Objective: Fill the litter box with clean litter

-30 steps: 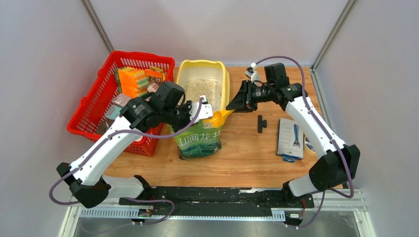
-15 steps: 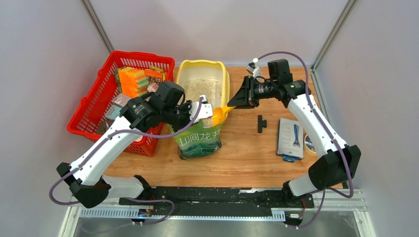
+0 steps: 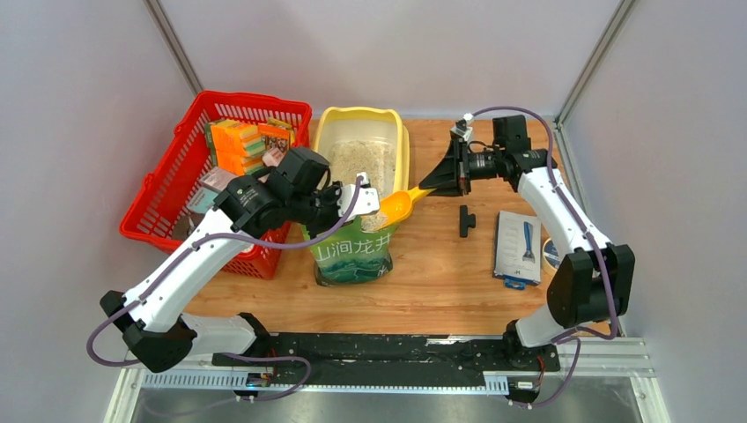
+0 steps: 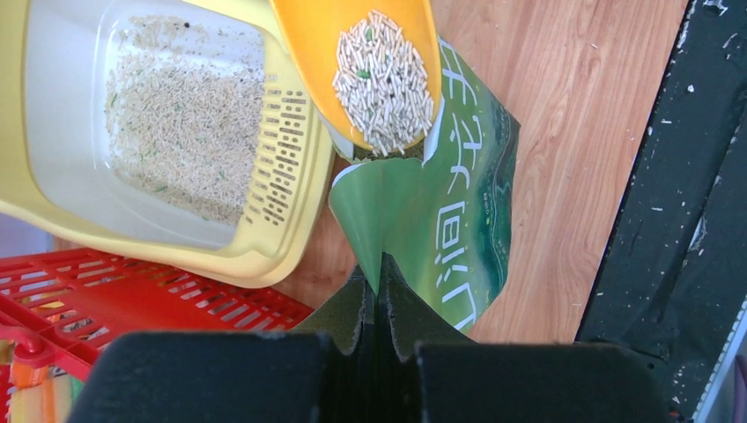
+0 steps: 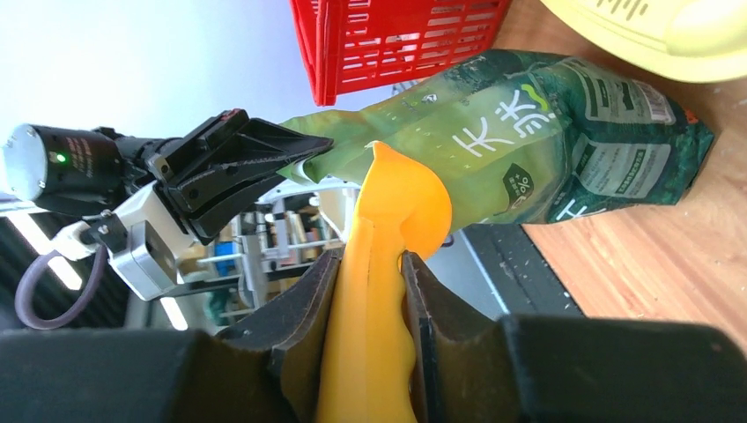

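**mo:** ok, how are the arms sitting?

**jay:** Left arm comes up from its base at the near left with the elbow raised. The forearm slants across the near right corner of the red basket. The left gripper points right and is pinched flat on the top edge of the green pouch, which stands upright. Right arm runs up the right side of the table, then the wrist bends to point left. The right gripper is clamped on the handle of an orange scoop.

**mo:** and the litter?

**jay:** Scoop's got a heap of clean litter in its bowl, pale little pellets. It hangs right over the pouch mouth, just beside the slotted lip of the litter box. The box sits at the far middle of the table with a layer of litter spread over its floor.

**mo:** any room to move?

**jay:** Tight on the left. The basket is just beside the box, can't tell if they touch, and the pouch stands right in front of the box's near end. Right of the box is bare wood until you reach a small black tool and a flat blister pack nearer the right arm. Walls are close on both sides and behind.
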Tool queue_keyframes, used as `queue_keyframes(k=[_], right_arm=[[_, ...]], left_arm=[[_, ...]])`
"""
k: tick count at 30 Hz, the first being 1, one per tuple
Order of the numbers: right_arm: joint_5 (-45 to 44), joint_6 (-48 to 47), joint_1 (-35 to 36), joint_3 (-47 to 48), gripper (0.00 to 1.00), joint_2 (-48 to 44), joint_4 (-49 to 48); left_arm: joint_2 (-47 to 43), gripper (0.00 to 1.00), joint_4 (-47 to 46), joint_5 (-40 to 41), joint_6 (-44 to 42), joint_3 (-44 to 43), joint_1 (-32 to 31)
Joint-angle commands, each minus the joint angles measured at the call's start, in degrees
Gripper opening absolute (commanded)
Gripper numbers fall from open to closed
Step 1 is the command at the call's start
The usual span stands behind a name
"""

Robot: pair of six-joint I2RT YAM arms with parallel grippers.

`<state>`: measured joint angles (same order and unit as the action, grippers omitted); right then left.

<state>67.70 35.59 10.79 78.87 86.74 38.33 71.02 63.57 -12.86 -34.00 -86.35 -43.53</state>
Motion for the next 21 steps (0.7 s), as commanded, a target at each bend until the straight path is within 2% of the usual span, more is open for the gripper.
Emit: queue_keyframes(k=[1, 5, 9, 14, 21], right_arm=[[4.53, 1.93, -4.28, -3.8, 0.0, 2.99, -5.88], [8.14, 8.6, -6.04, -6.8, 0.0, 4.31, -14.21], [10.78, 9.76, -6.13, -4.52, 0.0, 4.67, -14.6], [12.37, 10.99, -6.13, 2.59, 0.0, 6.25, -14.6], [11.32, 11.43, -6.22, 11.03, 0.0, 13.97, -16.44]], left_arm=[[-4.32, 0.0, -5.91, 0.56, -1.51, -2.95, -0.24], [-4.23, 0.0, -5.74, 1.0, -1.6, -2.78, -0.24], [-3.96, 0.0, -5.83, 1.61, -1.86, -2.78, -0.24], [-3.96, 0.0, -6.18, 2.23, -1.77, -2.25, -0.24], [-5.02, 0.0, -5.13, 3.37, -1.77, -1.19, -0.33]])
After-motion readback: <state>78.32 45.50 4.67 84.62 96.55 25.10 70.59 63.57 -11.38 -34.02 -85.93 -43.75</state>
